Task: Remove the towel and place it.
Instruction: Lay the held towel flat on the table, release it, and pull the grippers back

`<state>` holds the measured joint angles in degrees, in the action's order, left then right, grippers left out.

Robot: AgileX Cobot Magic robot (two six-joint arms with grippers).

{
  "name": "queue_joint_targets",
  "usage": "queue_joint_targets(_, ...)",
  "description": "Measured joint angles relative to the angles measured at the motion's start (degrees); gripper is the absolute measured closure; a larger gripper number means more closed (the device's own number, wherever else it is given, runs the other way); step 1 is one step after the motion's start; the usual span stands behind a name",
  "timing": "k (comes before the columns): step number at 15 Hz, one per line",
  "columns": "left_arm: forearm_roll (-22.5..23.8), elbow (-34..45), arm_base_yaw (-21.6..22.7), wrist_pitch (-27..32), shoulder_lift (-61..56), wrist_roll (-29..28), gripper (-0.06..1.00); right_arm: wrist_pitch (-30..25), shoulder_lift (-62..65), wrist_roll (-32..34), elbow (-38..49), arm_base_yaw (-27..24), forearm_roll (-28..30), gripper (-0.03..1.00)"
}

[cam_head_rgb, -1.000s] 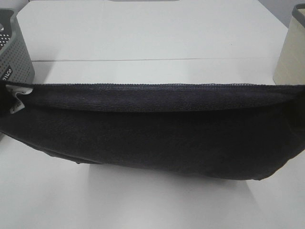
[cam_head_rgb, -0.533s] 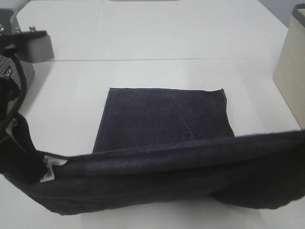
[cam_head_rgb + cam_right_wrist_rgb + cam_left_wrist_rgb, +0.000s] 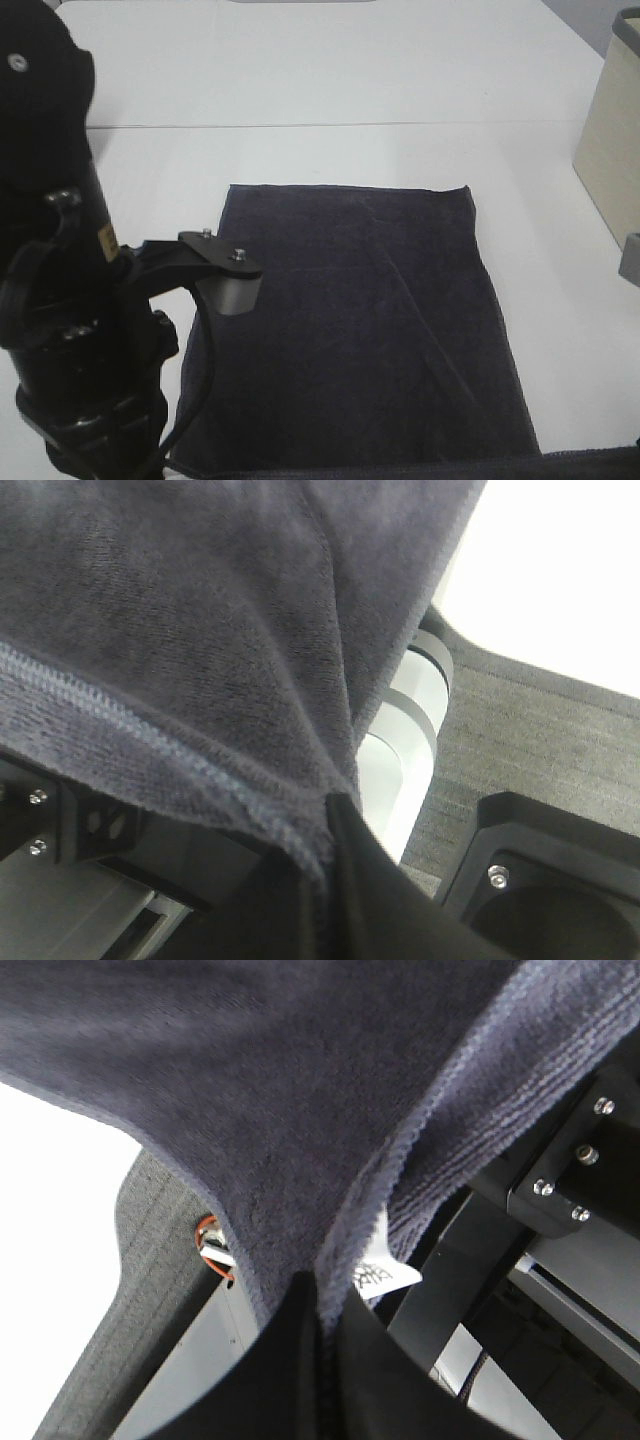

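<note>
Navy-black towel (image 3: 350, 320) goes down on the white table (image 3: 300, 80), near hem not yet let go.

We see most of the cloth spread flat mid-table, well apart from the beige bin (image 3: 610, 150), while its near edge rises out of the high view's bottom. Both wrist views show that hem pinched: the left gripper (image 3: 325, 1305) has its fingers closed tight on a corner beside the care label (image 3: 380, 1275), and the right gripper (image 3: 330, 820) is clamped on the stitched edge likewise. The left arm (image 3: 70, 330) stands tall at the near left, its camera bracket (image 3: 222, 272) jutting over the towel's side. We judge the finish calls for lowering both corners together, hem kept taut, then opening only once the cloth rests, so the laid part is not dragged or creased.
</note>
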<state>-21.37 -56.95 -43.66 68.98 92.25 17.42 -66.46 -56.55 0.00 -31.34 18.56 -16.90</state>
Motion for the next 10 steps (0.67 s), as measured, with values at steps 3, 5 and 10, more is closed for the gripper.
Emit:
queue_joint_targets(3, -1.72, 0.00, -0.29, -0.63, 4.41, 0.17, 0.94, 1.43, -4.81, -0.86, 1.55, 0.00, 0.23, 0.96)
queue_joint_targets(5, -2.81, 0.00, -0.29, -1.09, 6.76, 0.17, 0.94, 3.84, -10.20, -2.06, 1.55, 0.00, 0.29, 0.96)
queue_joint_targets(10, -5.39, 0.00, -0.29, -3.90, 10.20, 0.23, 0.94, 7.91, -23.09, -5.50, 1.55, -0.06, -0.23, 0.96)
